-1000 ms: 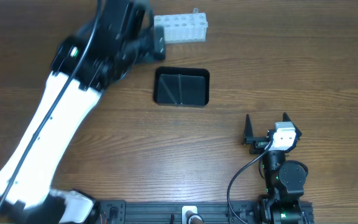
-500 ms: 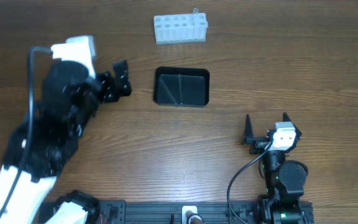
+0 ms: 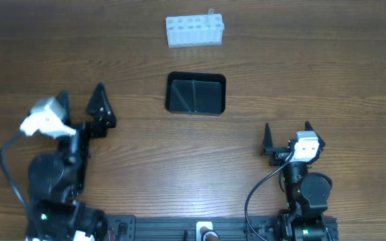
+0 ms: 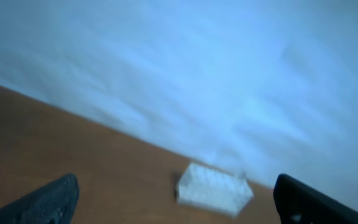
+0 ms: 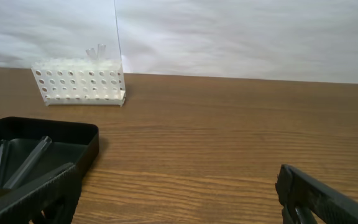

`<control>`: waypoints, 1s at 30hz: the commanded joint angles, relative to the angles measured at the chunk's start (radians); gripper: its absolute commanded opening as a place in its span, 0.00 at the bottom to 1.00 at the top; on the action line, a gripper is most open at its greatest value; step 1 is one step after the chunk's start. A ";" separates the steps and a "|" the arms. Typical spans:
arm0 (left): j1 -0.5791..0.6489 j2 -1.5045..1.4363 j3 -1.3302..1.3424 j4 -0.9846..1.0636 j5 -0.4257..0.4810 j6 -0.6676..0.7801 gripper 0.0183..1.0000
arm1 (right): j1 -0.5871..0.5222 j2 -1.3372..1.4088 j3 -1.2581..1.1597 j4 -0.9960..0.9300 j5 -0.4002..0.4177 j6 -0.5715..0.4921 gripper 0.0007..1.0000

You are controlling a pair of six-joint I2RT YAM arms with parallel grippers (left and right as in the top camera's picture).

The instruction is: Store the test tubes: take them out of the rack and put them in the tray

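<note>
The white test tube rack stands at the far middle of the table, with one clear tube sticking up at its right end. The black tray lies just in front of it and holds two tubes. My left gripper hangs open and empty at the left, well short of the tray. In the left wrist view the rack lies far ahead of the open left gripper. My right gripper rests open near its base. In the right wrist view, the rack, the tray and its tubes lie ahead of the right gripper.
A bare wooden tabletop stretches between the tray and the arm bases. A white wall rises behind the rack.
My left arm has pulled back from beside the rack, down and to the left toward its base, with its gripper empty. The right arm has stayed still.
</note>
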 commanded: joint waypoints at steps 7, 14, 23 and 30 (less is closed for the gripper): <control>0.161 -0.241 -0.300 0.307 0.166 0.023 1.00 | -0.006 -0.009 -0.005 -0.003 -0.007 0.003 0.99; 0.236 -0.327 -0.396 0.367 0.190 0.043 1.00 | -0.006 -0.009 -0.005 -0.003 -0.007 0.003 0.99; 0.298 -0.445 -0.452 0.280 0.189 0.043 1.00 | -0.006 -0.009 -0.005 -0.003 -0.007 0.003 0.99; 0.291 -0.445 -0.452 0.166 0.191 0.051 1.00 | -0.006 -0.009 -0.005 -0.003 -0.007 0.003 0.99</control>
